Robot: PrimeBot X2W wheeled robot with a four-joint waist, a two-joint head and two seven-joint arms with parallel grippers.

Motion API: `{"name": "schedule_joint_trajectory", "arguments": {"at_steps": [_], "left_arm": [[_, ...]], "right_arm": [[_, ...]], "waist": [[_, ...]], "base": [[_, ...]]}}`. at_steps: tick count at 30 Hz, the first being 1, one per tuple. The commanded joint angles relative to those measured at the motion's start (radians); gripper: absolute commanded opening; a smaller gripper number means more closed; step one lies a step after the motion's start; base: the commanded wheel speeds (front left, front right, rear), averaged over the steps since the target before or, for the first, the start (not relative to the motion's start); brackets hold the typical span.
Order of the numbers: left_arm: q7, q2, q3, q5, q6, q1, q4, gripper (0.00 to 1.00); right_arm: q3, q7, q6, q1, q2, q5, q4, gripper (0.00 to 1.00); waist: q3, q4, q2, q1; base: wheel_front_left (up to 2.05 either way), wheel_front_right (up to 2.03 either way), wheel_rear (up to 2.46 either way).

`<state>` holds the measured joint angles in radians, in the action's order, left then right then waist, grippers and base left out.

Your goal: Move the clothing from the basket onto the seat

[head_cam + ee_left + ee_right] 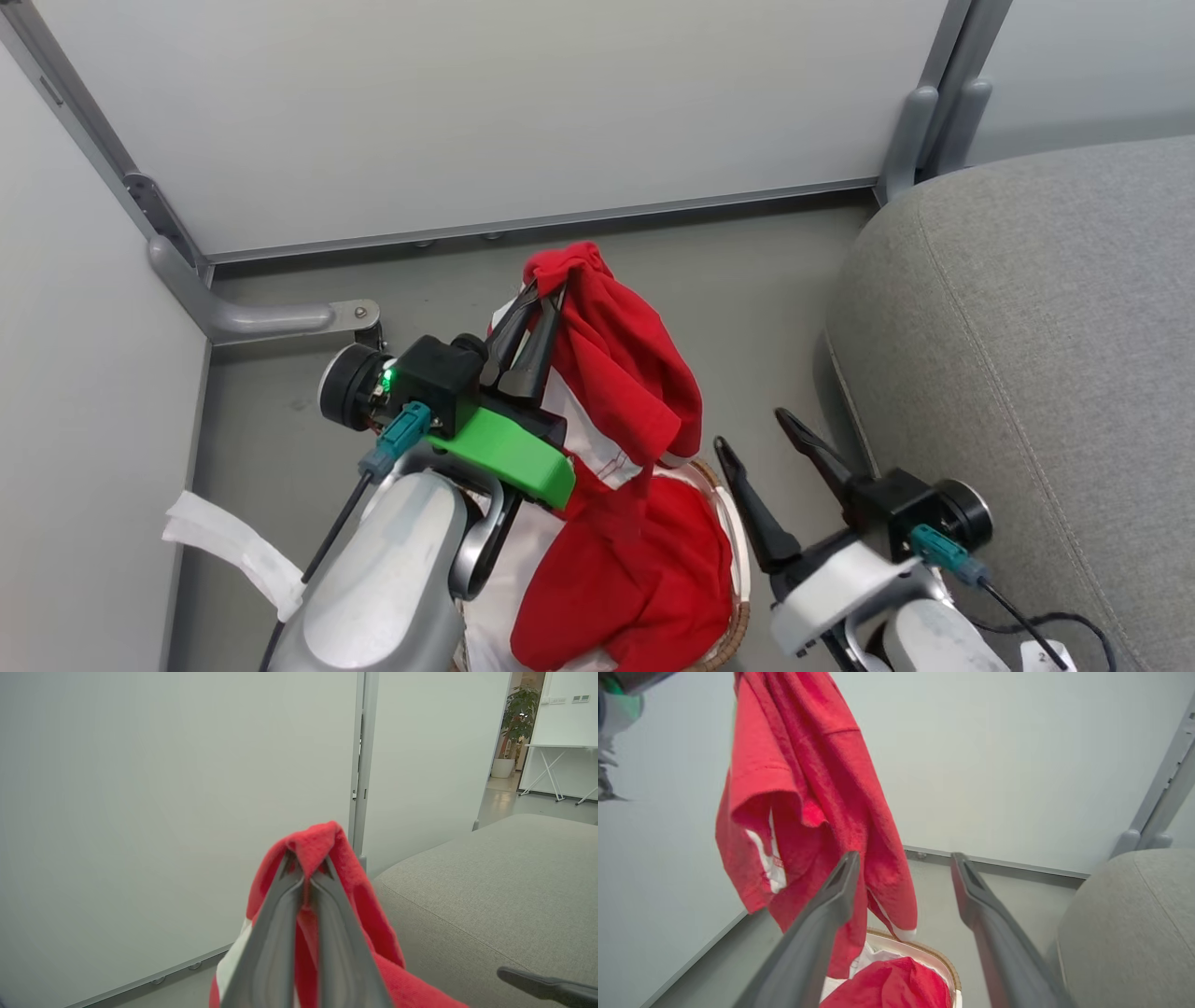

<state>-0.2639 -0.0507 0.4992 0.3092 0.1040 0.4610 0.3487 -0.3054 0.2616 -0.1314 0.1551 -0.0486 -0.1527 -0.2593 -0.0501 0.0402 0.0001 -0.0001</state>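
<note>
Red fabric clothing [621, 345]: one garment hangs above the white-lined wicker basket [739, 556]; more lies inside.
Left claw [549, 291]: clamped on the garment's top fold.
Right claw [752, 429]: wide, empty, near the grey upholstered seat [1027, 355].

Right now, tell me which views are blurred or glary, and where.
Head view: even light, sharp, no glare. Left wrist view: left claw soft close to the lens, seat sharper. Right wrist view: right claw blurred toward the bottom edge, clothing crisp.

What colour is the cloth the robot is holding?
Bright red clothing with white patches, clearest in the right wrist view.
</note>
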Motion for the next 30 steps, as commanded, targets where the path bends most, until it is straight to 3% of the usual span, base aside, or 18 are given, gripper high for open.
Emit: {"name": "schedule_joint_trajectory", "arguments": {"at_steps": [1, 7, 13, 30], "left_arm": [[-0.001, -0.001, 0.003, 0.008, -0.007, -0.011, 0.0, 0.0], [-0.001, -0.001, 0.03, 0.01, -0.007, -0.012, 0.018, 0.0], [-0.001, -0.001, 0.057, 0.026, -0.011, -0.004, 0.011, 0.0], [-0.001, -0.001, 0.165, 0.075, -0.017, 0.021, -0.029, 0.0]], "right_arm": [[-0.035, 0.005, 0.001, 0.029, -0.005, -0.016, 0.012, 1.0], [-0.17, 0.005, 0.001, 0.124, -0.005, -0.062, 0.04, 1.0], [-0.236, 0.005, 0.001, 0.207, -0.005, -0.079, 0.021, 1.0], [-0.243, 0.005, 0.001, 0.333, -0.005, -0.069, -0.197, 1.0]], "waist": [[0.0, 0.0, -0.0001, 0.0001], [-0.002, -0.003, -0.0001, 0.0001], [-0.007, -0.017, -0.0001, 0.0001], [-0.018, -0.078, -0.0001, 0.0001]], "base": [[0.0, 0.0, 0.0], [0.0, 0.0, 0.0], [0.0, 0.0, 0.0], [0.0, 0.0, 0.0]]}}
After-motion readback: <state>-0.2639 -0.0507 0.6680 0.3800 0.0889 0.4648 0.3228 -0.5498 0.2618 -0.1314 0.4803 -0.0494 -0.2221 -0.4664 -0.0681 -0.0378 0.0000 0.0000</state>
